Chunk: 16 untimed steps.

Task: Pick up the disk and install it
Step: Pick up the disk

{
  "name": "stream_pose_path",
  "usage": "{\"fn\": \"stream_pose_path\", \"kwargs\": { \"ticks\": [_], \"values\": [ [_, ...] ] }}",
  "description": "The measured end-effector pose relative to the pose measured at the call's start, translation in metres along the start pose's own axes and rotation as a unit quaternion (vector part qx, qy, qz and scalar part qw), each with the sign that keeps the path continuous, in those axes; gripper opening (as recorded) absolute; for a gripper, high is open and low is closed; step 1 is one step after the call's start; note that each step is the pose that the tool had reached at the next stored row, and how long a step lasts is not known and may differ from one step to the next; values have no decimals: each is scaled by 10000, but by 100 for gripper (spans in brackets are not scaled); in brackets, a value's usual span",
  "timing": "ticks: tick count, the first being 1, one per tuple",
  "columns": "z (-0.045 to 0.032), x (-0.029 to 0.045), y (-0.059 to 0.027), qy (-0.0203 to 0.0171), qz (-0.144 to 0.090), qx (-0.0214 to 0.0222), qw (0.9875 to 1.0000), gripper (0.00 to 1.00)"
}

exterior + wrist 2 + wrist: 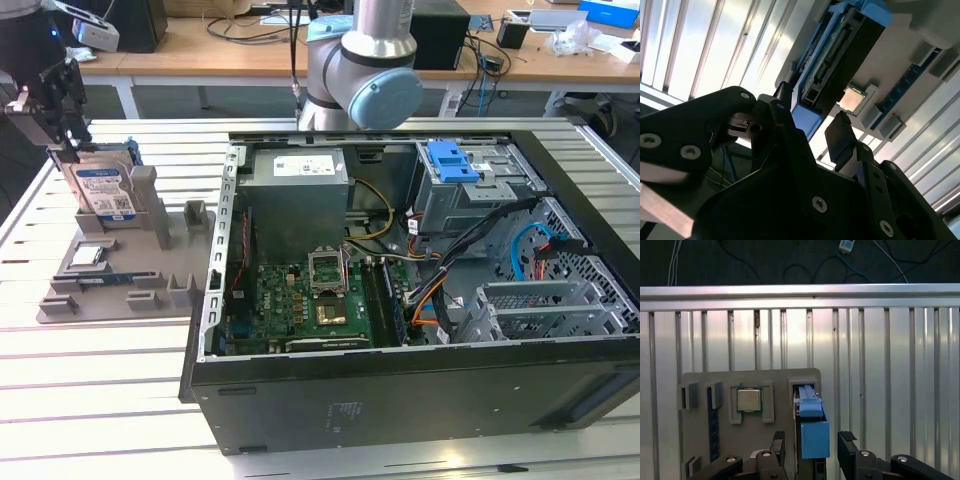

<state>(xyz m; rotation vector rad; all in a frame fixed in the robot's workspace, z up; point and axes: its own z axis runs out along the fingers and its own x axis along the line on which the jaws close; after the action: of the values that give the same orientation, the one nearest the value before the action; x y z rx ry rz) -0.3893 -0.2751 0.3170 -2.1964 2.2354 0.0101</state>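
A silver ribbed aluminium desk (100,390) gleams under bright light. Behind it a long pale wooden desk (240,52), strewn with black cables (240,25), stands on greyish floor (260,100).

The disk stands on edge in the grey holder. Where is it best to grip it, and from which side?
Probably grip the disk near its top blue edge, jaws pressing the two broad flat faces, coming from straight above. It stands upright in the grey holder, whose posts flank its lower part, leaving the top free.
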Motion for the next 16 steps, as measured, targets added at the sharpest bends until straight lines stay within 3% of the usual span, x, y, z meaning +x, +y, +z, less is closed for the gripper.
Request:
{"fn": "stream_pose_path", "kwargs": {
  "ticks": [10,16],
  "values": [
    [254,2,9,0,-126,-2,9999,54],
    [288,0,20,3,-128,-3,9999,54]
  ]
}}
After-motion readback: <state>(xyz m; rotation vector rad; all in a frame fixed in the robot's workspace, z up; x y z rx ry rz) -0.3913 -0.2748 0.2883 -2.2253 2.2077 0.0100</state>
